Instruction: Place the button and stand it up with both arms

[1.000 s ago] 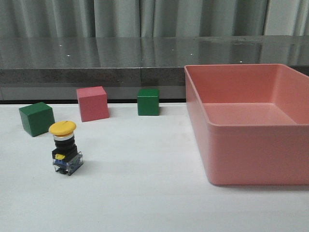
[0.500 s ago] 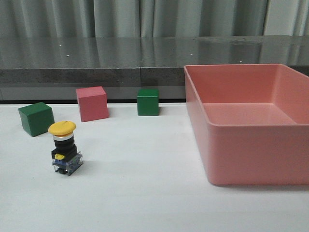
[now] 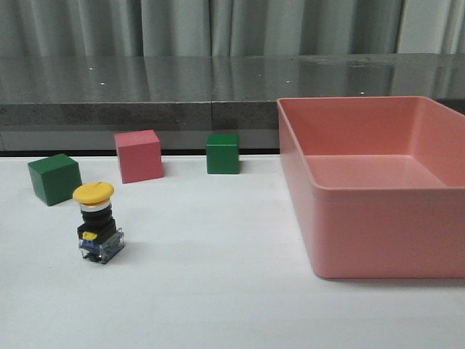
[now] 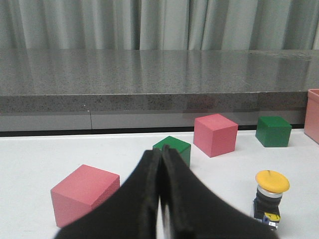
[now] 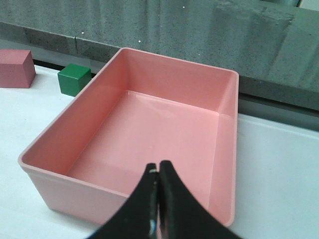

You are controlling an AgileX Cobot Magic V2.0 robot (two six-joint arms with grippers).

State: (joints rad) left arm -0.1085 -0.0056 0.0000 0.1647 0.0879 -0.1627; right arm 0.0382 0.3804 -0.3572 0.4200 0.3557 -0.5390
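The button [image 3: 97, 224] stands upright on the white tabletop [image 3: 218, 291] at the near left, yellow cap up, with no claw touching it. A green cube [image 3: 54, 178] sits just behind it on the left, a pink cube [image 3: 139, 155] and another green cube [image 3: 222, 153] farther back. A pink bin [image 3: 378, 240] fills the right side. The left claw [image 4: 160, 164] and the right claw [image 5: 158, 174] are each pressed closed, holding nothing.
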